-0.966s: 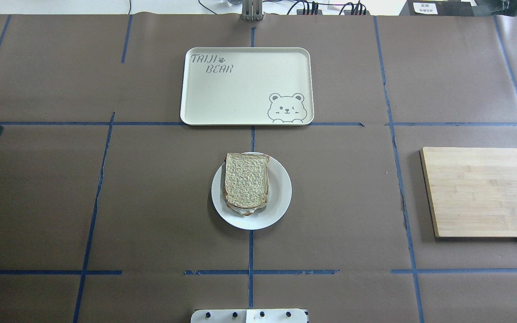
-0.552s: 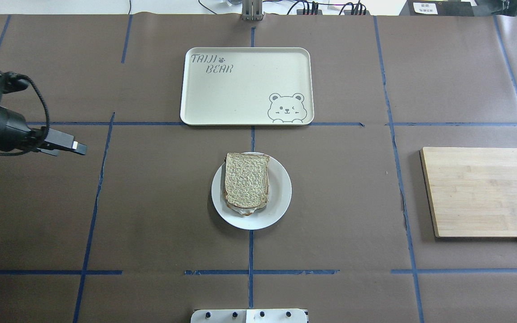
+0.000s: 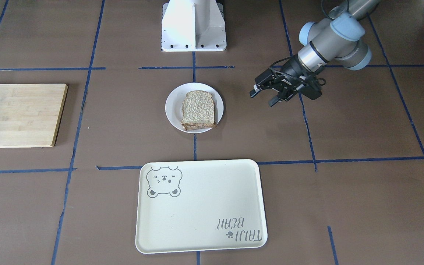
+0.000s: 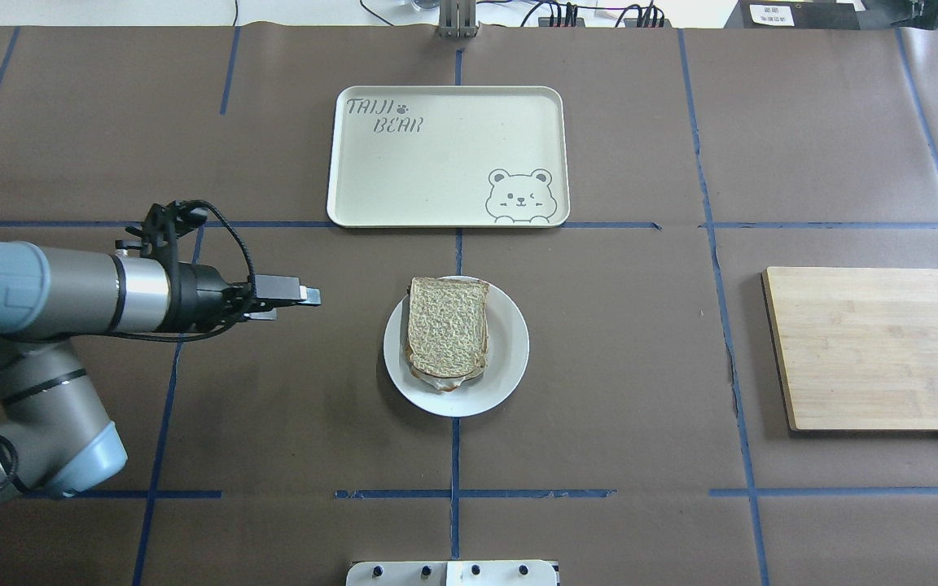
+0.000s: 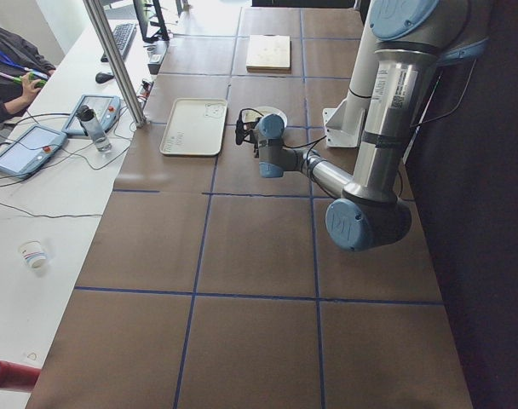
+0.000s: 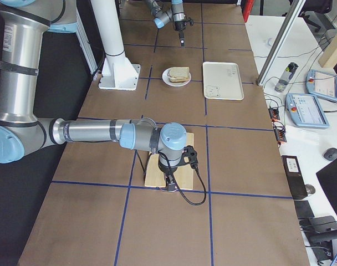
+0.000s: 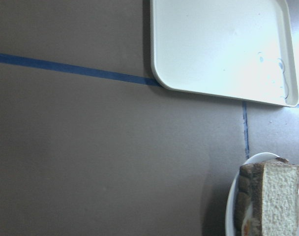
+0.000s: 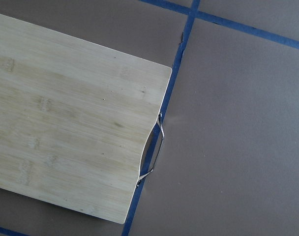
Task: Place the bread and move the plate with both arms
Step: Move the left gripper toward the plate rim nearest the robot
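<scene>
Status: the bread (image 4: 447,327) lies flat on top of a lower slice (image 4: 436,380), which shows under its near edge. Both rest on the plate (image 4: 510,362). The bread-placing part reads as done.

The plate stands on the table (image 4: 640,407) at centre, on the near side of the tray (image 4: 444,146) and apart from it. The plate move is judged not yet begun.

Left gripper (image 3: 261,99): jaws parted, nothing between them. It hovers to the left of the plate, near but not touching, with its fingers pointed towards the plate. This is probably the approach to a rim grasp.

Right gripper (image 6: 169,185): seen only from the right-end camera, above an edge of the cutting board (image 4: 876,350) and well apart from the plate. Whether it is parted or closed cannot be told.

Left to do: bring both arms to the plate, then lift and carry it.
</scene>
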